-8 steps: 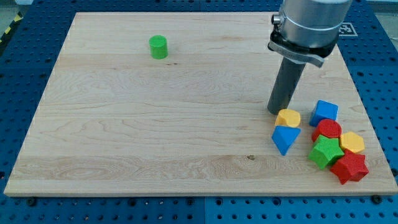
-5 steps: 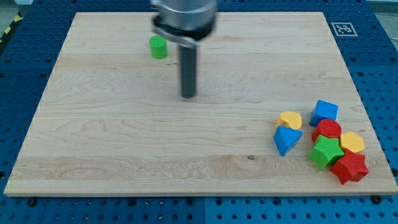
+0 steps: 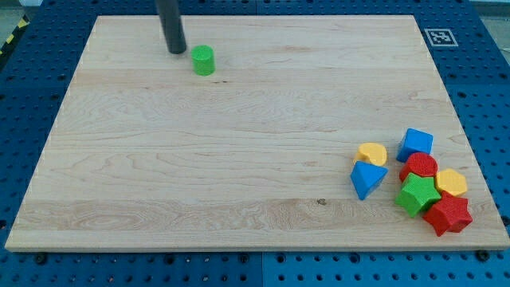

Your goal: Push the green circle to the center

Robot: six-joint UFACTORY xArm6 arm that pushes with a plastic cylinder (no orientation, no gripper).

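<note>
The green circle (image 3: 203,60) sits in the upper left of the bench (image 3: 239,159), far from the middle. My tip (image 3: 176,51) is just beside it, up and to the left, with a tiny gap between them. There is no claw to see, only the dark rod. Down in the lower right sits a bunch of blocks close together: a yellow one (image 3: 370,153), a blue one (image 3: 366,178), a blue cube (image 3: 416,144), a red one (image 3: 420,166), a green star (image 3: 417,195), another yellow one (image 3: 452,182) and a red star (image 3: 448,214).
</note>
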